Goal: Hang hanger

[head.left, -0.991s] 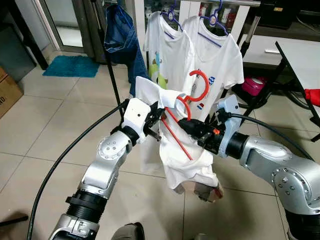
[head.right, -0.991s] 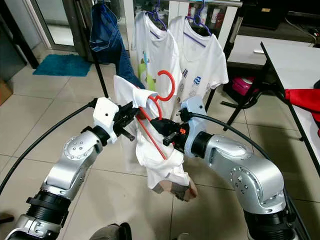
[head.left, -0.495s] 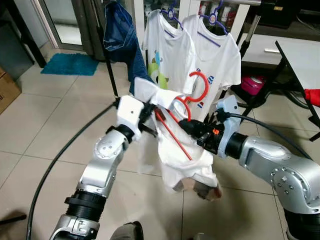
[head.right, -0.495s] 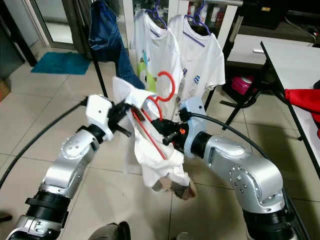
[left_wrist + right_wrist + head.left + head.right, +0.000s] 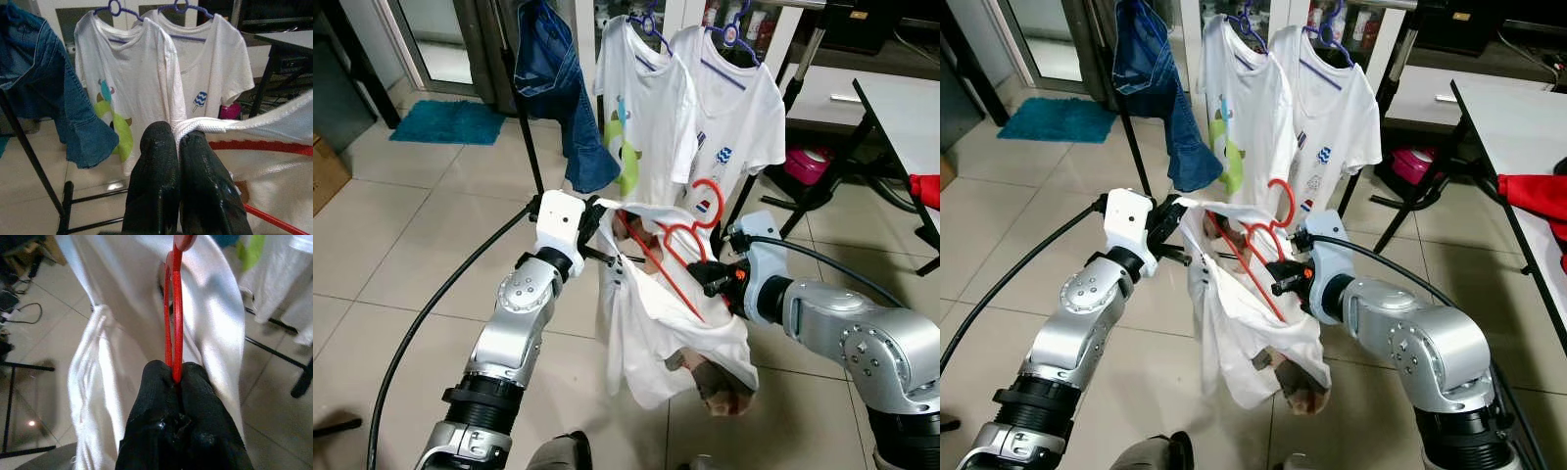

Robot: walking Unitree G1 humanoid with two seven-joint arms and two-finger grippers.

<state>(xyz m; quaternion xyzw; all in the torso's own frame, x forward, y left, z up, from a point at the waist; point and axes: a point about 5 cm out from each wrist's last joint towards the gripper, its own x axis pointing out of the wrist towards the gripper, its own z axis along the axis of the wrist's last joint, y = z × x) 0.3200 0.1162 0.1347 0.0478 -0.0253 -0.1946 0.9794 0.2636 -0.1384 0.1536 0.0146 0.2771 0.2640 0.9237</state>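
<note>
The right claw [image 5: 713, 284] pinched the red hanger [image 5: 677, 257] low in front of the robot, while the left claw [image 5: 607, 257], pressed together on the white shirt's [image 5: 656, 333] collar, stretched it open, apparently to seat the hanger. Beyond hung two white shirts [image 5: 705, 108] on the rack.
</note>
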